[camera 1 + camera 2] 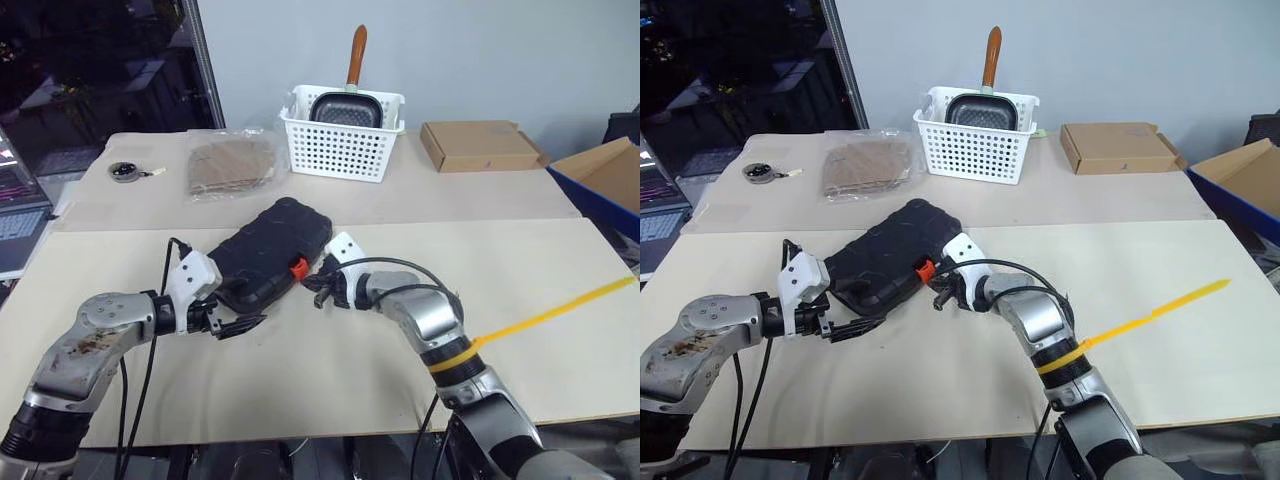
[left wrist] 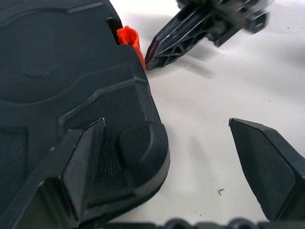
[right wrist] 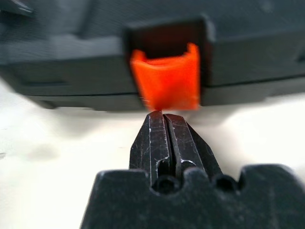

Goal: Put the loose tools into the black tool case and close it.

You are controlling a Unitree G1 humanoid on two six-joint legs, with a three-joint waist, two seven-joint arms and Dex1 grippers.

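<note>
The black tool case (image 1: 270, 250) lies closed on the table, ribbed shell up, with its orange latch (image 1: 298, 268) on the near right edge. My right gripper (image 3: 159, 115) is shut, and its tips touch the lower edge of the latch (image 3: 167, 81). My left gripper (image 1: 236, 324) stands open at the case's near corner (image 2: 143, 148), one finger resting over the shell and the other out over bare table. The loose tools are out of view.
A white perforated basket (image 1: 345, 150) holding a pan stands at the back. A flat cardboard box (image 1: 480, 145) lies to its right and a plastic bag (image 1: 232, 165) to its left. A blue-edged box (image 1: 610, 180) sits far right, and a yellow strip (image 1: 560, 310) tied around my right forearm sticks out over the table's right side.
</note>
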